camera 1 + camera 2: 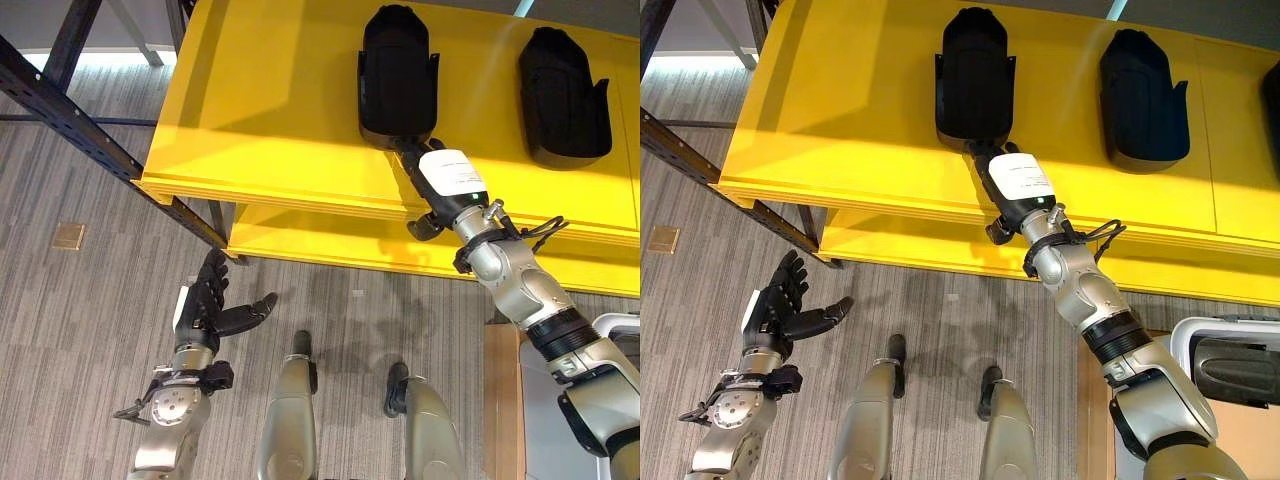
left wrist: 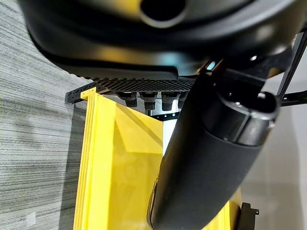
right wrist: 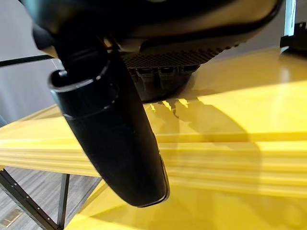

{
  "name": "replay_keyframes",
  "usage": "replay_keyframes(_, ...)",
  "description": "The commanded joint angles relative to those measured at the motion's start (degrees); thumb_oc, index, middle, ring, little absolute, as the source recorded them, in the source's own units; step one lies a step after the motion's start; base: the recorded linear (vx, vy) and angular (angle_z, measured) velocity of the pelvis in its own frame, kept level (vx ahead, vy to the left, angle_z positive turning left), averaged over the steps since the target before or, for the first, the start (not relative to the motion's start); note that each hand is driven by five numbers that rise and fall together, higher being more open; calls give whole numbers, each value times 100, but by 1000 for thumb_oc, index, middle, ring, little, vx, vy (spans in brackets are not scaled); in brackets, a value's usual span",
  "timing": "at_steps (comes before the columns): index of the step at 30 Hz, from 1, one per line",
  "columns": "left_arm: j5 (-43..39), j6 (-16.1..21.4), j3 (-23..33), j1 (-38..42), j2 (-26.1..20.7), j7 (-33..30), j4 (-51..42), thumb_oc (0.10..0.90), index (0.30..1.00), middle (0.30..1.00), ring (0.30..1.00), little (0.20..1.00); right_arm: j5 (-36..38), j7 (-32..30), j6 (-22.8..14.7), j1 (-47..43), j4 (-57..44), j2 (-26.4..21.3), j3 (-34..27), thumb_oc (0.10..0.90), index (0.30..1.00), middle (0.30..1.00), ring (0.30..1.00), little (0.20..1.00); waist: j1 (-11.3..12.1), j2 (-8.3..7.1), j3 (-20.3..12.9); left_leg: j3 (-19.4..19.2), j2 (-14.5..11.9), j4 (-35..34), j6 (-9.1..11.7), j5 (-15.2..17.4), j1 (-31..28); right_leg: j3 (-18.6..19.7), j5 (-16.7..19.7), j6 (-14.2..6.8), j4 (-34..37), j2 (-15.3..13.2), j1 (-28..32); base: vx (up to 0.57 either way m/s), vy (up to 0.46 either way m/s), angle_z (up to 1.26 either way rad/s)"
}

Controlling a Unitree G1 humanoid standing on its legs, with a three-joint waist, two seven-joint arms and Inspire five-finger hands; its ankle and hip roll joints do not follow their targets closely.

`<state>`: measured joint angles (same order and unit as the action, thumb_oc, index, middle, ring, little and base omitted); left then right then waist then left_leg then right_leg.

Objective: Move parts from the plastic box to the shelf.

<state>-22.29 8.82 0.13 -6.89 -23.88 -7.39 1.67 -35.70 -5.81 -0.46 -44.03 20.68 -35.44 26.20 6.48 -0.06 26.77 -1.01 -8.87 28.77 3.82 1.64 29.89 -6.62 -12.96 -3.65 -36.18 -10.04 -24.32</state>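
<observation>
Up on the yellow shelf (image 1: 260,110) lies a black part (image 1: 397,75), with a second black part (image 1: 563,95) well apart to its right. Right hand (image 1: 415,160) reaches over the shelf edge with fingers at the first part's near end; they do not grip. Left hand (image 1: 212,305) hangs over the floor (image 1: 90,330), fingers relaxed, holding nothing.

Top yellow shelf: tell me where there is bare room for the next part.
The widest free patch on the top yellow shelf lies between its left edge and the first black part. A narrower strip is bare between that part and the second black part. It is crowded by the first part's near end, where the right hand reaches in.
</observation>
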Motion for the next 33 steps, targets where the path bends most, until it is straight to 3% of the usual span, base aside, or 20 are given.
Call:
replay_keyframes(1, -102, 690, 185, -150, -384, -135, -723, 900, 1000, 1000, 1000, 1000, 167, -532, -106, -938, 73, 128, -126, 900, 1000, 1000, 1000, 1000, -11, -46, -457, 423, -226, -38, 26, -115, 392, 279, 497, -190, 790, -252, 569, 0, 0, 0)
replay_keyframes(15, -34, 639, 237, -119, -334, -215, -699, 900, 1000, 1000, 1000, 1000, 150, -476, -165, -419, -569, 75, -389, 900, 1000, 1000, 1000, 1000, -49, -78, -445, 435, -222, 2, 22, -92, 406, 279, 485, -180, 765, -250, 558, 0, 0, 0)
replay_keyframes(21, 159, 550, 322, -76, -153, -277, -706, 900, 1000, 1000, 1000, 1000, 273, -300, -481, 1062, -1975, 8, -1107, 900, 1000, 1000, 1000, 1000, -265, -178, -471, 426, -273, -21, 22, -91, 386, 293, 492, -185, 781, -214, 546, -1, 0, -1)
replay_keyframes(33, 261, 503, 308, -96, -42, -222, -762, 900, 1000, 1000, 1000, 1000, 791, -57, -823, 2441, -3095, -41, -1861, 900, 1000, 1000, 1000, 1000, -497, -345, -575, 407, -382, -103, 47, -108, 260, 340, 492, -201, 836, -137, 601, -2, 0, -1)
